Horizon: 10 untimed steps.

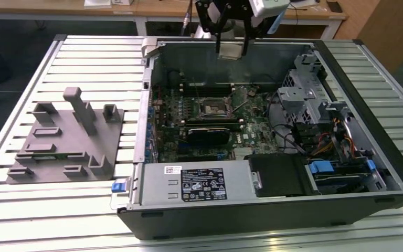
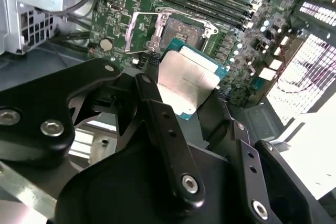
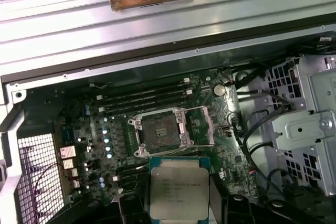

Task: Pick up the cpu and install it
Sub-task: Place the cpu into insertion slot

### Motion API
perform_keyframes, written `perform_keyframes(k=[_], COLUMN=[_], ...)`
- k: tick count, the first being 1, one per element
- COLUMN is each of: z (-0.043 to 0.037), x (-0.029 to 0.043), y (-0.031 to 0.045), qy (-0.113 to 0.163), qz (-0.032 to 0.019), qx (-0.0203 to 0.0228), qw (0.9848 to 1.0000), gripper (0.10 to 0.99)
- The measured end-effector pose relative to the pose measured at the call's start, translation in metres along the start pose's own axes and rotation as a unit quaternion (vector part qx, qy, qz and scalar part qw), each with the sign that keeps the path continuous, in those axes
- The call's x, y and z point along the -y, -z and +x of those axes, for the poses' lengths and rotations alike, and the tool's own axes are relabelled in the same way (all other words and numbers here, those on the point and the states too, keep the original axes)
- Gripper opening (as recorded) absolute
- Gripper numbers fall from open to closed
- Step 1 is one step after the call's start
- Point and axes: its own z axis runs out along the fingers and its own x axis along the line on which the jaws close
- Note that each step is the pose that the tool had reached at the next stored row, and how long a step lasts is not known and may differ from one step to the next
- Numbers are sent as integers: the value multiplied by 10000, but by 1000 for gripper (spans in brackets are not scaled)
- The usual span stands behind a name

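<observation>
1. Socket: open and empty, mid-case. It lies below the cpu, on the near side in the exterior view.
2. Gripper: hangs over the case's far wall. Fingers pinch two opposite cpu edges.
3. Cpu: flat square, silvery top, green rim, well apart from the socket.

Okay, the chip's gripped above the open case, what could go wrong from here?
The cpu, clamped at its edges in the pincer, could slip or tilt.
It is not yet centred over the open socket. Lowered misaligned, it could damage the contacts.
The flipped-open frame beside the socket could snag it.
</observation>
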Motion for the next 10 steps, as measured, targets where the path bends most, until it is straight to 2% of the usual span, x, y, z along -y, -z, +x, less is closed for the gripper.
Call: perform_keyframes(k=[6, 10], z=[1, 1], x=[0, 0], y=[-5, -7], qy=[-296, -624], qz=[7, 15], qx=[24, 51], qw=[9996, 9980], gripper=[545, 545])
